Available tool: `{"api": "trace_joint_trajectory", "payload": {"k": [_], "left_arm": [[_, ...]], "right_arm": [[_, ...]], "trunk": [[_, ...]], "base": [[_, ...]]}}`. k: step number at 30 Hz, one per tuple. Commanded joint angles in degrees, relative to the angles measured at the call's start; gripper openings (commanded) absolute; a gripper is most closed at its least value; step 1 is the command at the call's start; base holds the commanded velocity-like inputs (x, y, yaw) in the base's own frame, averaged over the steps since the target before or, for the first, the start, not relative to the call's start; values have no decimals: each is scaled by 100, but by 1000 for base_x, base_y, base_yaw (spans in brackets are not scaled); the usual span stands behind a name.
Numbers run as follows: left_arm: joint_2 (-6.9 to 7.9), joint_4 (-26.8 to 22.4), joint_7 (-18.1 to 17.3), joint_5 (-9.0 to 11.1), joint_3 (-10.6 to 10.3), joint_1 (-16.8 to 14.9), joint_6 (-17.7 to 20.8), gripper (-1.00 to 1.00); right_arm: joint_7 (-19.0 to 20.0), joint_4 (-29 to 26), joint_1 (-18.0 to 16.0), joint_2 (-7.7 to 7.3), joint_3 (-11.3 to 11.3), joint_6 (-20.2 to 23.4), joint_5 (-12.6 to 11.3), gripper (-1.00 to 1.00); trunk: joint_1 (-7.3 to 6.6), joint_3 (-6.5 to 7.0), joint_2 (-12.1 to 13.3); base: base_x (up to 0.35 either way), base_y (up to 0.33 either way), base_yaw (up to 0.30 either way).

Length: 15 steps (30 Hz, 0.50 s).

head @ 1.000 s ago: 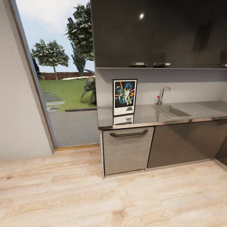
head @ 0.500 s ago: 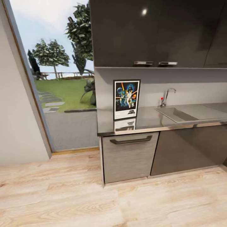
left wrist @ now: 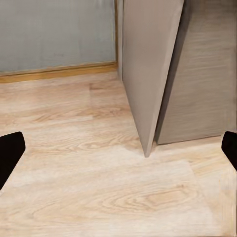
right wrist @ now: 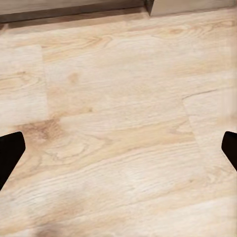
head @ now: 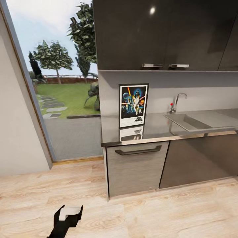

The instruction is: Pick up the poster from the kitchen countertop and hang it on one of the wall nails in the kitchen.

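Note:
The poster stands upright on the left end of the kitchen countertop, leaning against the pale wall behind it; its reflection shows in the glossy slab. My left gripper hangs low over the wooden floor, well in front of and below the poster. In the left wrist view the left gripper is open, fingertips wide apart, facing the cabinet's corner. The right gripper is open too, with only floor planks between its fingertips. The wall nails are out of view.
A steel sink and chrome tap sit right of the poster. Dark upper cabinets overhang the counter. A drawer front with a handle is below the poster. A tall window opens left of the counter.
The camera has moved nearer the counter, so the poster looks slightly larger. My left gripper has come into the head view at the lower left. The poster itself has not moved.

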Motion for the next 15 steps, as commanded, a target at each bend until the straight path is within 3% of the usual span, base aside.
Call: {"api": "trace_joint_trajectory", "payload": {"k": [1, 4, 6, 12, 14, 15], "left_arm": [[0, -282, -23, 3, -17, 1, 176, 100], [-8, -1182, -211, 2, -124, 1, 852, 100], [-32, -1470, -374, 3, -163, 1, 1116, 100], [-142, -1885, -1177, 4, -199, -70, 1539, 100], [-152, -1923, -1469, 4, -199, -199, 1602, 100], [-159, -1945, -1755, 3, -198, -419, 1746, 100]], "right_arm": [[-7, 0, -5, -3, -5, -20, 1, 100], [-12, -7, -10, -15, -6, -24, 0, 100], [-23, -9, -11, -19, -6, -25, -1, 100], [-167, -7, -13, -24, -7, -26, 12, 100], [-192, -6, -16, -26, -7, -25, 16, 100], [-207, -3, -18, -29, -5, -20, 20, 100]], "trunk": [[0, -5, -2], [0, -5, -2], [0, -5, -2], [0, -5, -2], [0, -5, -2], [0, -5, -2]], "base": [[8, 0, 0], [5, 0, 0], [2, 0, 0], [0, 0, 0], [0, 0, 0], [0, 0, 0]]}}
